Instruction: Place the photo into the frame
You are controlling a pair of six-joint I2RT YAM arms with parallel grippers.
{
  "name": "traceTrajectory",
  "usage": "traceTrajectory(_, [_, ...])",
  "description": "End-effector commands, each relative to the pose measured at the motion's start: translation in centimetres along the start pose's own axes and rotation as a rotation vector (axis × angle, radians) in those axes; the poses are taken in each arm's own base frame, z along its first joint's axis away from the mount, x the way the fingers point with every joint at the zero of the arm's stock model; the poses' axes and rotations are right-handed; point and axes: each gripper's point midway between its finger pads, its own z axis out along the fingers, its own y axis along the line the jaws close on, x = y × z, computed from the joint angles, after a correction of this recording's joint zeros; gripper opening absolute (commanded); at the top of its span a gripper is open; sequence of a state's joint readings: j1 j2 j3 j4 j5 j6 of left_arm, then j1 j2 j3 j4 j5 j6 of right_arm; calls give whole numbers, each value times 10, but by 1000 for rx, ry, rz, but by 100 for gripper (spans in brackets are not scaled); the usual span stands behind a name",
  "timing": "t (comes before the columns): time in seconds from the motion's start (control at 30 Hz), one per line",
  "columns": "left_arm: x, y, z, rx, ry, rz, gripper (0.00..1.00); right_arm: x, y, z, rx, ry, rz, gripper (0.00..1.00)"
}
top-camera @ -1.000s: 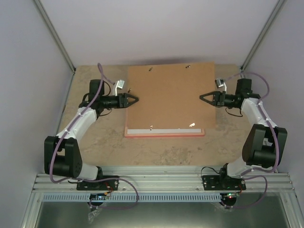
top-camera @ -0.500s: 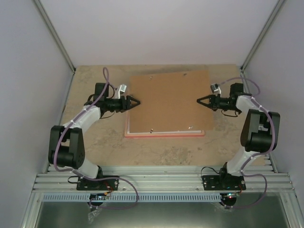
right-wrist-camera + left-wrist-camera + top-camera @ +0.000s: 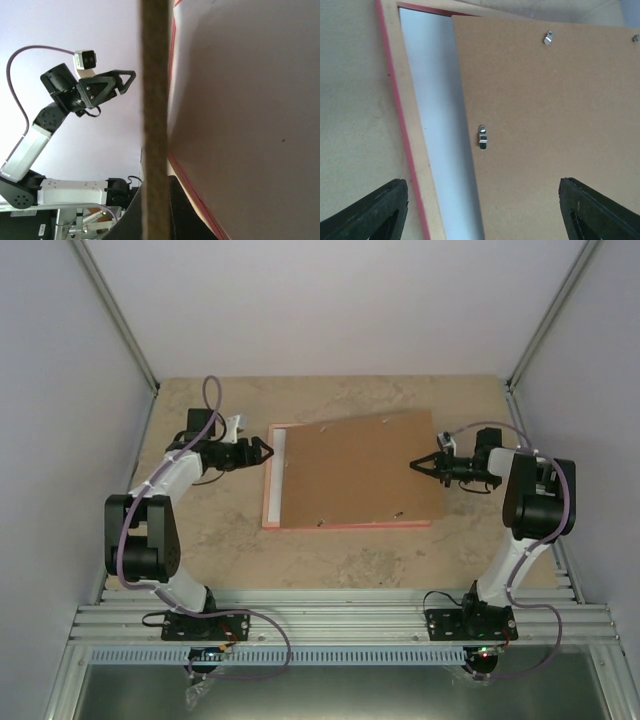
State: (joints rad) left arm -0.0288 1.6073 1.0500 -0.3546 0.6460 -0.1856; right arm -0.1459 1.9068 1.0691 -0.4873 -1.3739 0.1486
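The left gripper (image 3: pixel 262 452) hovers with jaws wide, holding nothing, just beside the frame (image 3: pixel 350 526); the frame lies face down between the two grippers; a white strip (image 3: pixel 278 468) shows inside its left rail, perhaps the back of the photo, though that cannot be told; the backing board (image 3: pixel 355 470) sits skewed over it, its right edge apparently pinched by the right gripper (image 3: pixel 418 462); dragged crooked, a corner could ride up on the rail or shift the sheet beneath.
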Motion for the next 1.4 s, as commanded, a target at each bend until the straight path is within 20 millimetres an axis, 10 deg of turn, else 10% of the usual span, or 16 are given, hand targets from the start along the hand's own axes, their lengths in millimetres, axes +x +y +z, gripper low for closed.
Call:
traceTrajectory(0.0, [4,22,2,-109,11,22,84,-13,1,4,-48,-6,15,1])
traceTrajectory(0.77, [15,70,33,-233,104,-11,79,-36,-28,35,-73,69,87,1])
traceTrajectory(1.37, [35,70,47,-182,155,-60,64,-27,-48,58,41,103,50,3])
